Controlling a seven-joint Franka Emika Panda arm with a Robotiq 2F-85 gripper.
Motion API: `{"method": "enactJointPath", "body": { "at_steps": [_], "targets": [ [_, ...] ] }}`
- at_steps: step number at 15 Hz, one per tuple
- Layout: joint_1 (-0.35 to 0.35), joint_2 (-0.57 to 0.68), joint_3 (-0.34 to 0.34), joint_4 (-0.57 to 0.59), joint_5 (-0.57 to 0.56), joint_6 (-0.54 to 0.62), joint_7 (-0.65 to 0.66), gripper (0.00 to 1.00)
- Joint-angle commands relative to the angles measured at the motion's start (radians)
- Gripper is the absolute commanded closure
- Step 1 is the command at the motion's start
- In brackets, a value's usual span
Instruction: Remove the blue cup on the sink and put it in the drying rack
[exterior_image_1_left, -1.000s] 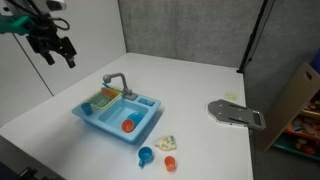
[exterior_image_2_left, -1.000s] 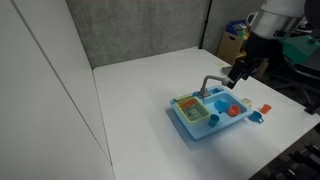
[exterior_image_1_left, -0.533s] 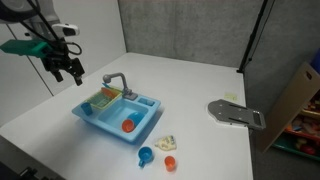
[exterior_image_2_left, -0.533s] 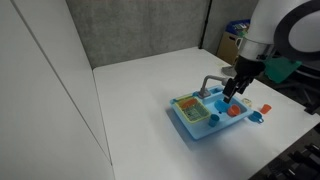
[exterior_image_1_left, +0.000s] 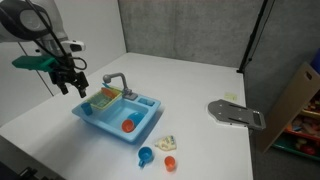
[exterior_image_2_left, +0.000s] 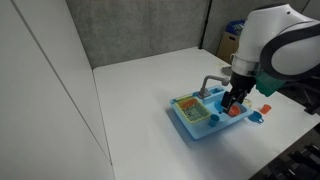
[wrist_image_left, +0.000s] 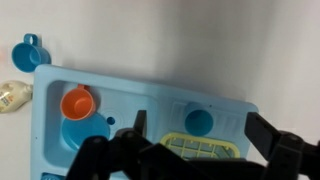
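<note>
While seen from the wrist, gripper (wrist_image_left: 197, 122): fingers spread wide, holding nothing, over the sink (wrist_image_left: 120, 85).
Blue cup (wrist_image_left: 200, 121): on the sink's drainboard, just beside the drying rack (wrist_image_left: 200, 148); visible in all views.
Exterior view: gripper above the sink's left end, near the faucet (exterior_image_1_left: 117, 80).

I see a light blue sink (wrist_image_left: 150, 95), a yellow-green drying rack (wrist_image_left: 200, 148), an orange cup (wrist_image_left: 77, 101) and a blue cup (wrist_image_left: 199, 121) on my white table (wrist_image_left: 150, 30).

Arm (exterior_image_2_left: 282, 35): white, rounded bulky links. Teal bracket (exterior_image_1_left: 30, 62) at wrist. Gripper (exterior_image_1_left: 72, 88): black, two thick fingers, blurred in wrist view.
</note>
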Motion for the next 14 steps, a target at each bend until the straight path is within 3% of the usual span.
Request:
{"method": "enactJointPath", "body": {
  "at_steps": [1,6,14],
  "targets": [
    [0.01,0.006,-0.01,0.003,0.004,-0.002,-0.003,0.0],
    [0.017,0.014,-0.018,0.0,-0.031,0.014,0.056,0.0],
    [0.032,0.127,-0.009,0.019,0.002,0.2,0.006,0.0]
  ]
}}
